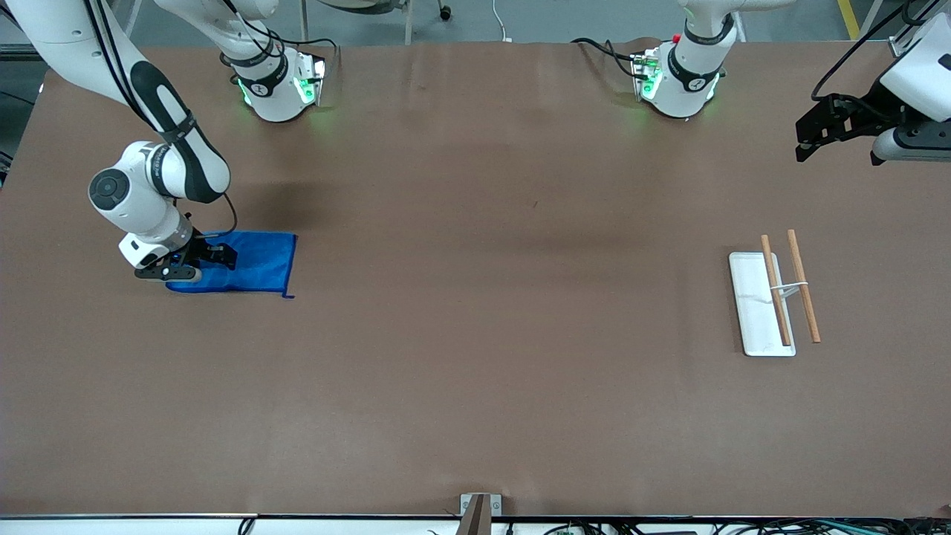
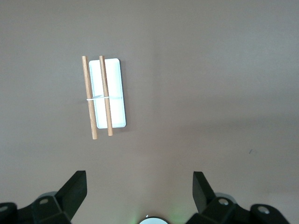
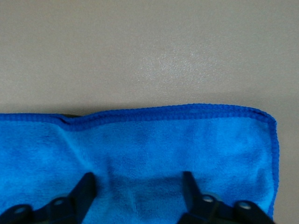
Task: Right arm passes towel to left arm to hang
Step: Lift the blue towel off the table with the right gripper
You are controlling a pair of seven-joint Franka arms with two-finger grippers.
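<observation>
The blue towel (image 1: 261,261) lies flat on the brown table near the right arm's end. It fills the lower part of the right wrist view (image 3: 154,140), and its darker hem shows along its edge. My right gripper (image 1: 223,256) is low over the towel, open, with one finger to each side of a patch of cloth (image 3: 138,179). My left gripper (image 1: 806,141) is open and empty, up in the air over the left arm's end of the table. The left wrist view (image 2: 140,179) shows only bare table between its fingers.
A white flat base (image 1: 752,297) with two wooden rods (image 1: 804,293) held above it stands near the left arm's end. It also shows in the left wrist view (image 2: 117,93). The two arm bases stand along the table's edge farthest from the camera.
</observation>
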